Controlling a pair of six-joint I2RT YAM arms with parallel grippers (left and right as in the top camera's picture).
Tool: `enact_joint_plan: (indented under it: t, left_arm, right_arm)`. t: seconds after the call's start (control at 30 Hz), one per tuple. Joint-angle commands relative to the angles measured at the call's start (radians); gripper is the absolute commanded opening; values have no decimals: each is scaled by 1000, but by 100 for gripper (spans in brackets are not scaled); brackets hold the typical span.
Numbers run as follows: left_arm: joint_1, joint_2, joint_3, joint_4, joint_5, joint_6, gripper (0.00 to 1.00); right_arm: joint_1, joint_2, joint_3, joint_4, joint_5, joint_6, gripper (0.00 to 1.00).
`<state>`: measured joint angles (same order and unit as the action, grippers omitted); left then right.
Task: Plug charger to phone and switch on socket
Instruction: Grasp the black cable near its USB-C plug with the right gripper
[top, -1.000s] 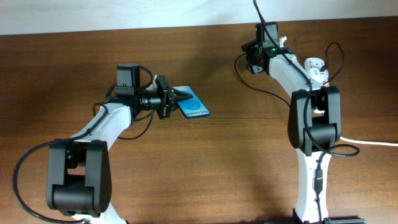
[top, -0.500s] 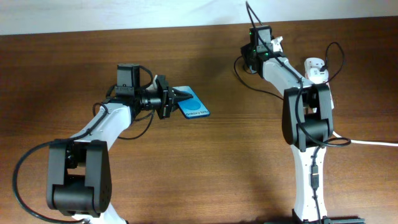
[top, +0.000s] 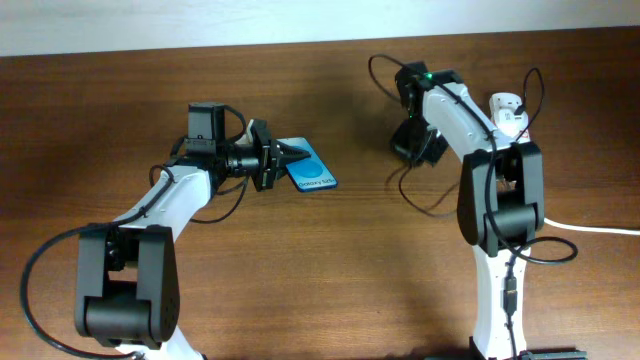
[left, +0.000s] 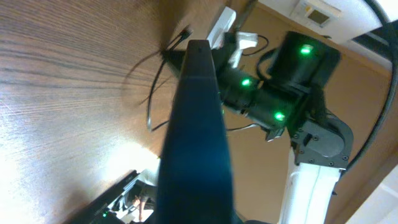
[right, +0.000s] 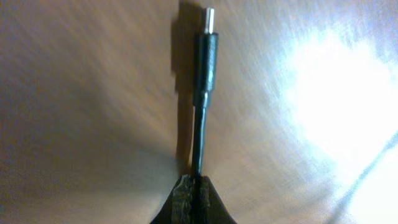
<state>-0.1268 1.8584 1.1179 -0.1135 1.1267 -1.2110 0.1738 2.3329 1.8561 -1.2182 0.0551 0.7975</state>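
Note:
The phone (top: 314, 172), blue-screened, is held off the table at its left end by my left gripper (top: 291, 156), which is shut on it. In the left wrist view the phone (left: 196, 137) shows edge-on as a dark blue slab running away from the camera. My right gripper (top: 410, 145) hangs to the right of the phone, apart from it, shut on the charger (right: 206, 59). The thin black cable sticks out past the fingertips (right: 183, 190), its metal plug tip (right: 209, 21) free above the wood. The socket (top: 508, 112), white, lies at the back right.
Slack black charger cable (top: 412, 190) loops on the table below the right gripper. A thick white cord (top: 600, 229) runs off the right edge. The right arm's base column (top: 497, 280) stands at the front right, the left arm's base (top: 125, 290) at the front left.
The right gripper has closed on the charger cable and swung from the back of the table forward and down toward the middle. The left gripper and phone have not moved.

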Motion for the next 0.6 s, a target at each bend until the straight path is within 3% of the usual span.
enact_joint_plan:
  t: [0.0,0.07,0.1,0.37,0.43,0.57]
  left_arm:
    - [5,2,6,5,43,39,0]
    - [5,2,6,5,56,39,0]
    - [5,2,6,5,60,39,0]
    - [5,2,6,5,63,39,0]
    - [5,2,6,5,64,39,0]
    - [5,2,6,5,63,39,0]
  right_arm:
    - [57,-29,-104,-39,9,-102,4]
    - [79,-29,-141,-35,9,-102,8]
    - [82,-29,-140,-34,9,-102,20]
    - [74,-31,-35,-84,6,-81,60]
    - [74,-30,-39,-119,-7,3,60]
    - [103,-30,-54,-113,-84,9,59]
